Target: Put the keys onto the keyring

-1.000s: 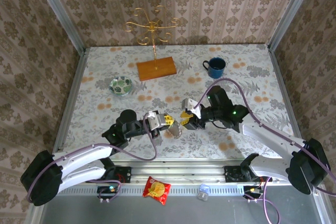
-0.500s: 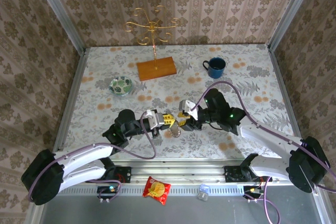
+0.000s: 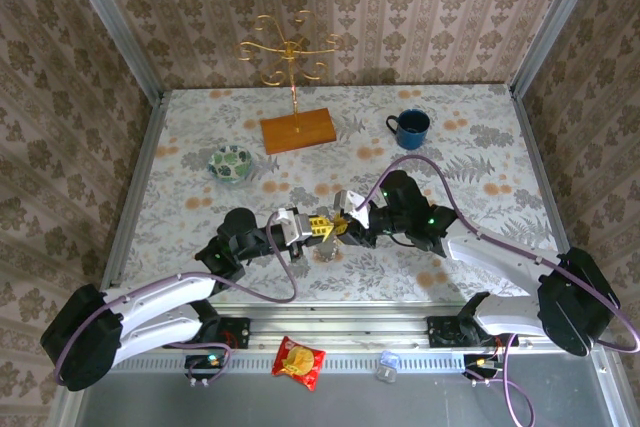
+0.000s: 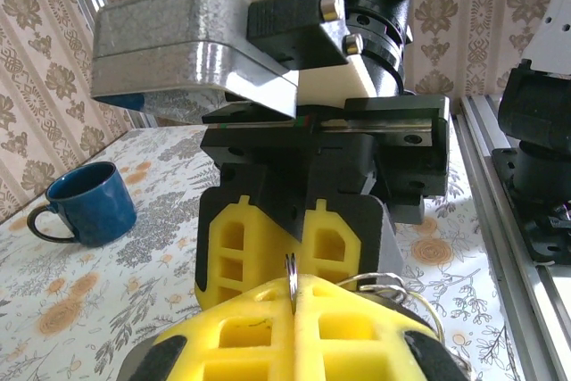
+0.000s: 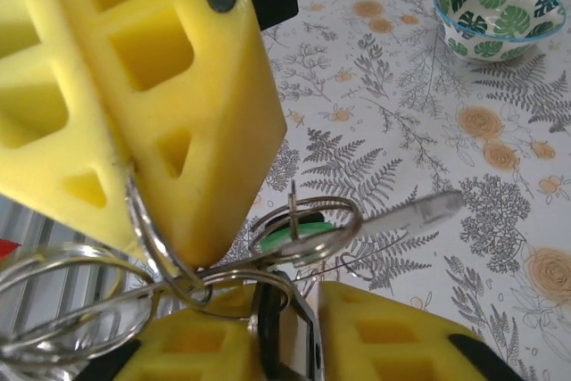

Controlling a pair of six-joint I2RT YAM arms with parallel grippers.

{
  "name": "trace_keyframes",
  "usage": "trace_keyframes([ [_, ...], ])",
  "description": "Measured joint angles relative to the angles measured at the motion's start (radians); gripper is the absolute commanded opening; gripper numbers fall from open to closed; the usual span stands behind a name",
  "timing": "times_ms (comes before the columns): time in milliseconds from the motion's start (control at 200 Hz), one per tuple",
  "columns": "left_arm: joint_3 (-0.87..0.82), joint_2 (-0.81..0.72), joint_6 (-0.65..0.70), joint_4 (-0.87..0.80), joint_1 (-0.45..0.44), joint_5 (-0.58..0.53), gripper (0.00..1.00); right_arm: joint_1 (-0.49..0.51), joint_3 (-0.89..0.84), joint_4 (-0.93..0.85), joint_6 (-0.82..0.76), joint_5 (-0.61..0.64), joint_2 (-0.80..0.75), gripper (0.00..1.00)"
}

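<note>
My left gripper (image 4: 294, 290) is shut on the thin metal keyring (image 4: 291, 272), which stands edge-on between its yellow fingertips. More wire loops (image 4: 393, 286) of the ring hang to its right. In the top view my left gripper (image 3: 318, 228) and right gripper (image 3: 345, 224) meet tip to tip above the table's near middle. From the right wrist, my right gripper (image 5: 299, 332) is closing around a black key (image 5: 272, 335) that a loop passes through. The green-headed key (image 5: 312, 231) hangs on a small loop just beyond, its silver blade (image 5: 415, 211) pointing right. The left fingers (image 5: 178, 113) pinch the ring wire (image 5: 147, 229).
A blue mug (image 3: 411, 128) stands at the back right and a green patterned bowl (image 3: 231, 162) at the left. A gold hook stand on a wooden base (image 3: 297, 130) sits at the back. A snack packet (image 3: 299, 361) lies on the front rail.
My right gripper has slid left up to the left gripper and its jaws have narrowed. The left arm has hardly moved and still holds the ring.
</note>
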Motion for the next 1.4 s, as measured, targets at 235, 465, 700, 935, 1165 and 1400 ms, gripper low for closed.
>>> trace_keyframes([
  [235, 0.0, -0.007, 0.001, -0.008, 0.001, -0.012, 0.0, 0.0, 0.0, -0.034, -0.034, 0.033, -0.024, 0.01],
  [465, -0.001, -0.019, 0.001, -0.012, 0.001, -0.02, 0.0, 0.003, 0.0, -0.059, -0.061, 0.05, -0.04, 0.0],
  [700, -0.012, -0.033, 0.001, -0.013, 0.006, -0.029, 0.0, 0.004, 0.001, -0.074, -0.09, 0.095, -0.078, 0.0],
  [935, -0.016, -0.033, 0.001, -0.014, 0.006, -0.029, 0.0, 0.011, 0.024, -0.14, -0.141, 0.126, -0.132, 0.0],
  [1165, -0.014, -0.014, 0.003, -0.014, 0.006, -0.028, 0.0, 0.013, 0.053, -0.192, -0.175, 0.156, -0.132, 0.0],
  [1400, 0.0, 0.002, 0.016, -0.014, 0.006, -0.038, 0.12, 0.023, 0.108, -0.254, -0.211, 0.185, -0.131, 0.0],
])
